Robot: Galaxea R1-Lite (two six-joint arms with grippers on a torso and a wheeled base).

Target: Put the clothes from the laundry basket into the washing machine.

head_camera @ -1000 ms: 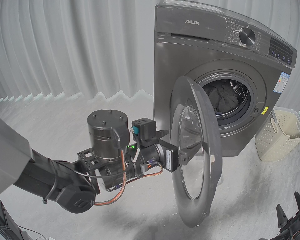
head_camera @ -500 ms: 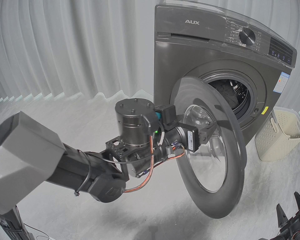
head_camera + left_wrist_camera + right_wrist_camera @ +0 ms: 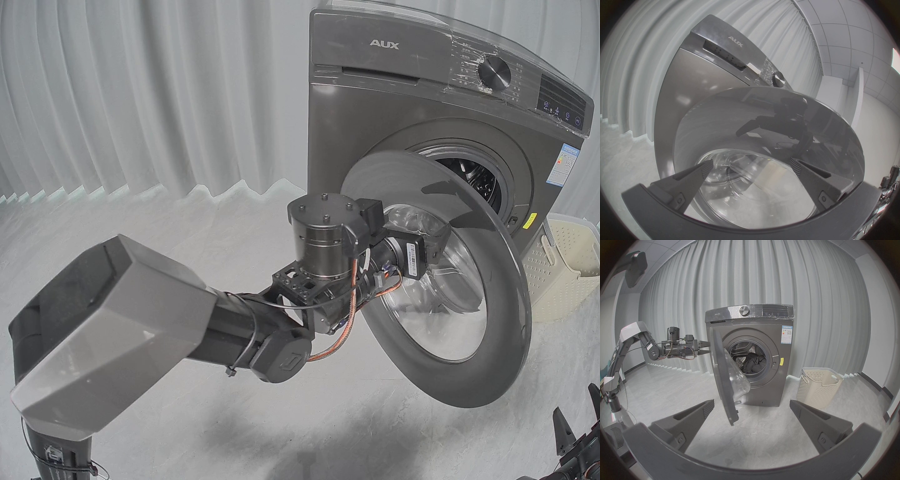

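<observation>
The grey washing machine [image 3: 387, 106] has its round door [image 3: 494, 350] swung partway toward the opening. My left gripper [image 3: 440, 240] stands open with its fingertips against the outer face of the door, by the glass bowl [image 3: 750, 175]. Seen from the right wrist, dark clothes [image 3: 753, 362] lie inside the drum, behind the door [image 3: 723, 380]. A cream perforated laundry basket [image 3: 562, 269] stands on the floor to the right of the machine. My right gripper [image 3: 751, 402] is open and holds nothing, low and well back from the machine.
White curtains hang behind and beside the machine. Bare grey floor [image 3: 187, 237] stretches to the left and in front of it. The door's lower edge sweeps over the floor well away from the basket [image 3: 820, 385].
My left arm has stretched forward and to the right, pushing the door from wide open to about half shut. The clothes in the drum are now hidden behind the door in the head view.
</observation>
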